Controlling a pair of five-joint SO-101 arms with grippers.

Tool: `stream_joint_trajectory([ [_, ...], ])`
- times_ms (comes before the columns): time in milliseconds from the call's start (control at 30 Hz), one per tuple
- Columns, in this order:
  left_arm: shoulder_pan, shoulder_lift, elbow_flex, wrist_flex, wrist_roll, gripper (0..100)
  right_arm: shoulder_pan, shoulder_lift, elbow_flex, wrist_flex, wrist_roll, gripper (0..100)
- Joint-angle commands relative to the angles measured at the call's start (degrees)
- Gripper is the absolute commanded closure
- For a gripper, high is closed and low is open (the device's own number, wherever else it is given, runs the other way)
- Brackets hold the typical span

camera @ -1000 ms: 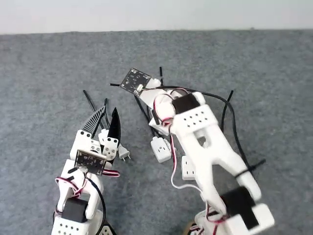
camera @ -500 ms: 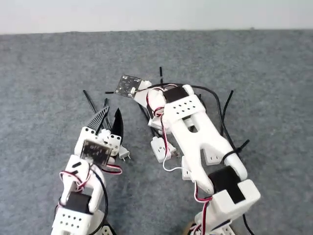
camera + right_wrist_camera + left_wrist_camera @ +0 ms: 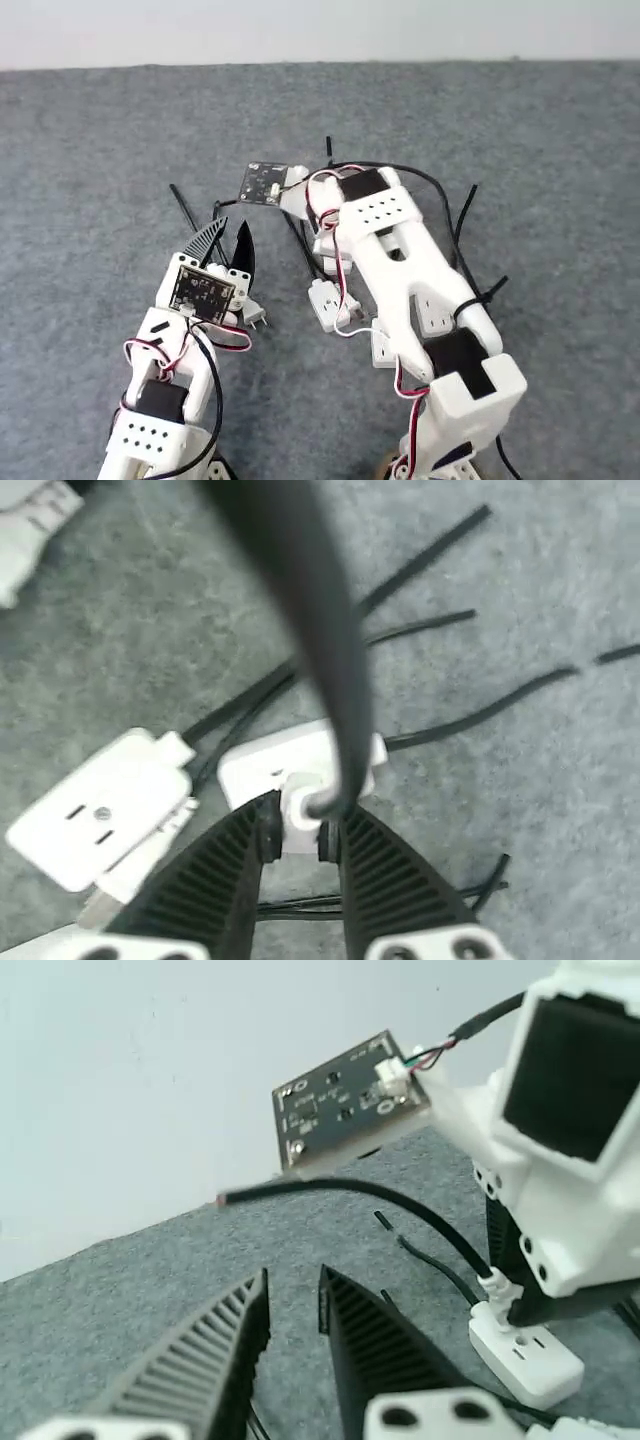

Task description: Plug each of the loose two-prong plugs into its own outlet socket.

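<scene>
**Holding one plug at a socket; a second plug lies loose**

High view. The left arm enters from 7 o'clock. The left claw (image 3: 232,232) hangs over the grey desk (image 3: 90,150) with its two fingers apart and nothing between them. The left wrist view shows the same narrow gap. The loose plug (image 3: 255,316) lies on the desk at 5 o'clock of that claw, just beside the left arm's wrist, with its prongs bare.

The right arm enters from 5 o'clock and lies across the desk's middle, over a tangle of black cables (image 3: 460,225). The first socket (image 3: 328,303) lies on its 9 o'clock side. The second socket (image 3: 385,347) is partly under the arm. The third socket (image 3: 432,315) shows through the gap between the arm's two bars.

Right wrist view. The right claw (image 3: 298,825) is clamped on the held plug (image 3: 297,805), a white body with a thick black cord (image 3: 320,630) rising from it. This plug sits against a white socket block (image 3: 250,760). Whether its prongs are seated cannot be told. A neighbouring socket (image 3: 95,815) lies just beside that block.
</scene>
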Motion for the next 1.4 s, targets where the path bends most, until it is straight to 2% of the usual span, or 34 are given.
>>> stream_joint_trajectory([
  [0, 0.26, 0.18, -3.21, -1.67, 0.44, 91, 0.48, -1.1, -0.79, -2.15, -0.53, 99.0],
  [233, 0.35, 0.26, -3.21, -1.76, 0.44, 91, -1.36, -0.92, -0.62, -2.42, -1.05, 99.0],
  [567, 0.35, 0.26, -3.21, -1.76, 0.44, 91, -4.7, -4.44, -4.31, -1.8, -8.7, 99.0],
  [800, 0.53, 0.26, -3.21, -1.76, 0.44, 91, -6.37, -12.62, -11.16, 7.34, -10.73, 99.0],
  [1167, 8.09, 0.0, -3.21, -1.49, 0.09, 91, -13.49, -23.78, -12.13, 11.21, -13.01, 99.0],
  [1367, 12.31, -0.18, -3.38, -1.85, -2.99, 91, -15.6, -27.56, -12.22, 12.62, -15.74, 99.0],
])
